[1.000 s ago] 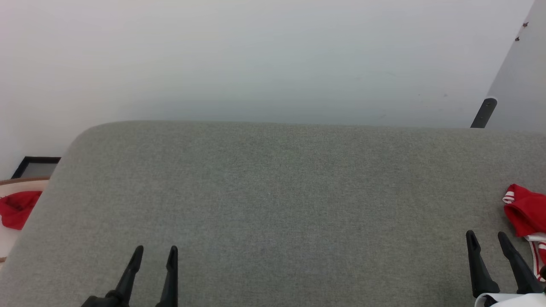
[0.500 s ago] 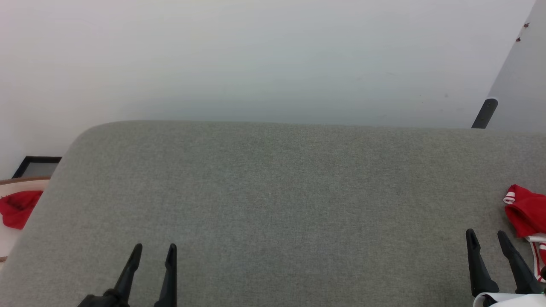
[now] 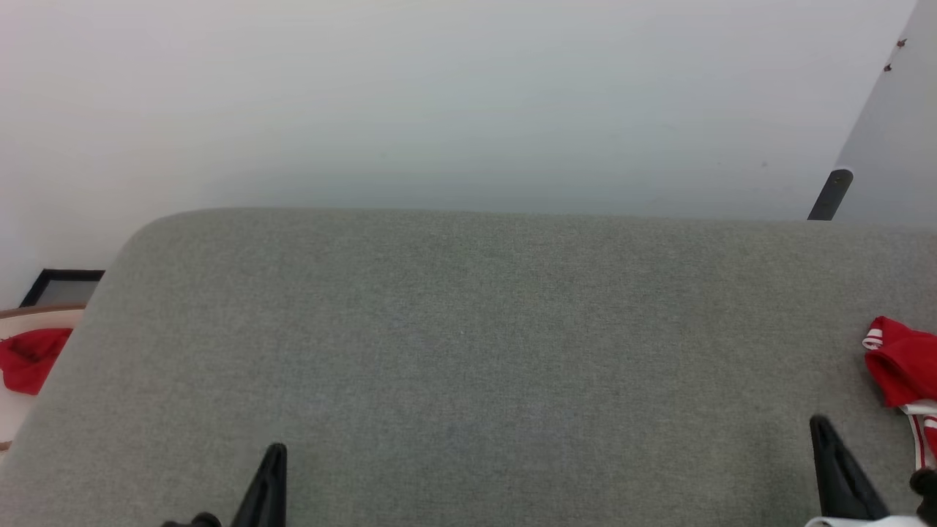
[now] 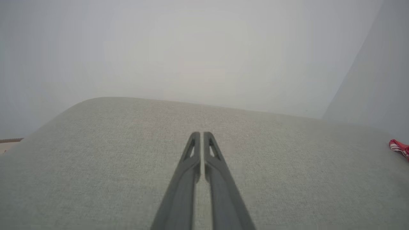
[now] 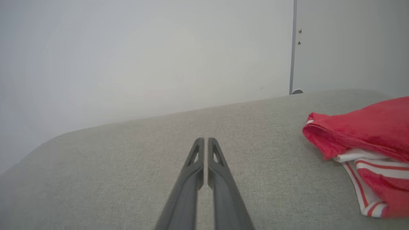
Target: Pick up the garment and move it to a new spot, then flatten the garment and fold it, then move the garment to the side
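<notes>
Lying bunched, garment (image 5: 361, 127) right of right claw (image 5: 203, 139)

Pretty much the whole grey fabric-covered tabletop (image 3: 468, 329) is wide open, back to the plain white wall (image 3: 468, 102). Only thing in the way is the crumpled red jersey with white striped trim (image 3: 902, 359), bunched at the far right edge.

A grey fabric-covered desk (image 3: 468, 329) with a rounded far-left corner spans the near scene. Beyond it stands a plain pale wall (image 3: 439, 95) (softly, evenly lit). At the far right is a grey panel (image 3: 897, 146), a dark post (image 3: 829, 195) beside its base. A black frame (image 3: 62, 276) sits low at left.
</notes>
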